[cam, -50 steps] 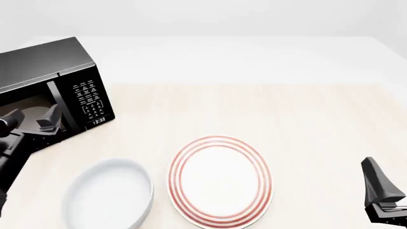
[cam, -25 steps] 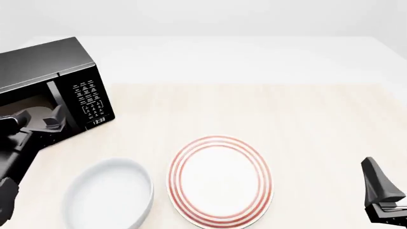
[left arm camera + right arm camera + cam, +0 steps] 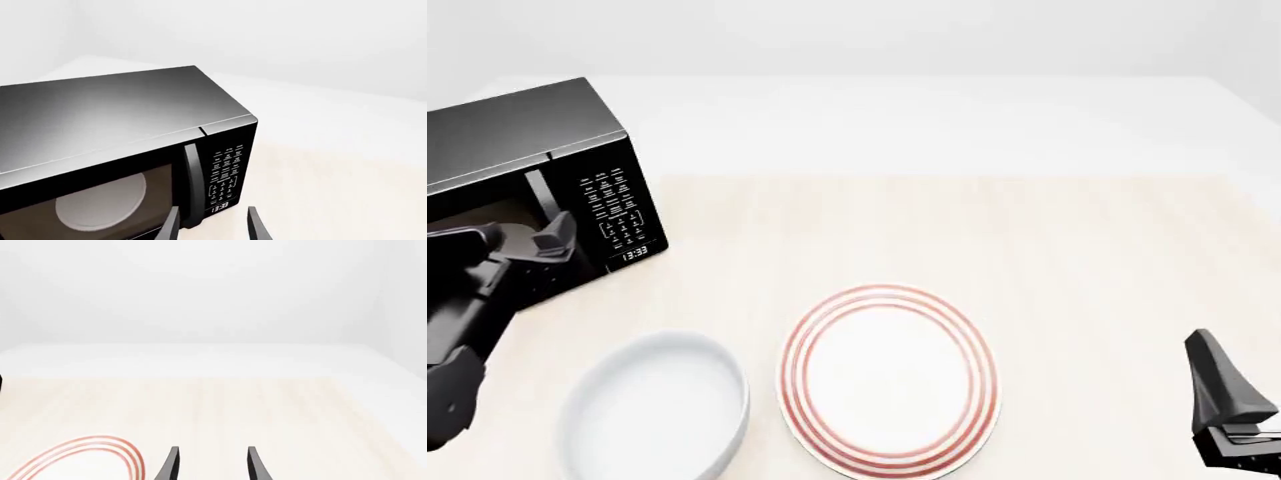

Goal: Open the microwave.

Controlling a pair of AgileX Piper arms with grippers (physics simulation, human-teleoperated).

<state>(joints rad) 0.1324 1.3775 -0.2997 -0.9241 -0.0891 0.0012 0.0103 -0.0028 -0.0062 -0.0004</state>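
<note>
— Where's the microwave (image 3: 541, 170)?
— At the counter's (image 3: 1068, 260) far left corner, door shut.
— And the claws?
— Left claw (image 3: 212, 226) spread wide just before the handle (image 3: 193, 182); right claw (image 3: 212, 465) wide too, near the right edge, empty.

My left gripper (image 3: 521, 240) hovers with fingers spread before the black microwave (image 3: 547, 170); a white bowl (image 3: 657, 410) sits beside a red-ringed plate (image 3: 888, 380).

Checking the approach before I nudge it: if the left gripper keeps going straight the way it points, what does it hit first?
Most likely the microwave: the left gripper has open jaws aimed at the lower end of the door handle, beside the keypad. How much gap remains is hard to judge.
</note>
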